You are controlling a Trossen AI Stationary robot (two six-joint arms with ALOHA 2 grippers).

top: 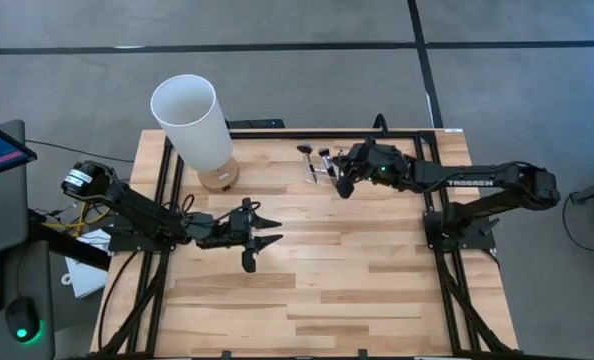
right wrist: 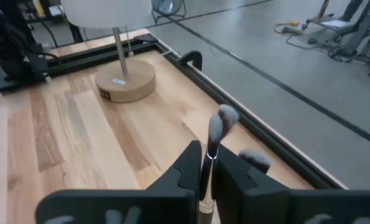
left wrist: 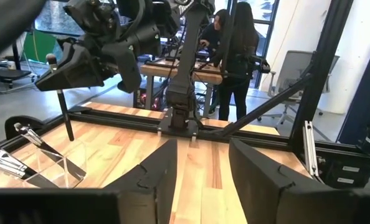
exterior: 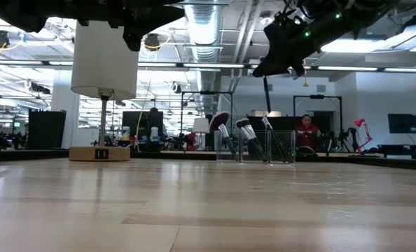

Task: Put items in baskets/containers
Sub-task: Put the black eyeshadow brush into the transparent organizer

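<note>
A clear acrylic brush holder (top: 318,166) stands on the table's far side, right of the middle, with several makeup brushes (exterior: 246,138) leaning upright in its slots. My right gripper (top: 343,181) hovers just beside and above it, shut on one more brush (left wrist: 63,112), whose dark handle hangs down toward the holder (left wrist: 55,163). My left gripper (top: 269,228) waits open and level over the table's left middle, with nothing between its fingers (left wrist: 163,177). My right gripper pinches the brush's shaft (right wrist: 207,163), just below its pale bristle head (right wrist: 222,119), between its two fingers. The fingers come from the table's right side, slanting a little downward, and lie across the brush. The brush hangs roughly upright, bristles up and handle end (exterior: 267,105) down, clear of the table.
A tall white cylinder (top: 190,122) on a round wooden base (right wrist: 126,81) stands at the table's far left. A black frame rail (top: 277,131) runs along the far edge. Bare wood lies between the arms and toward the near edge. People (left wrist: 235,50) stand in the room beyond.
</note>
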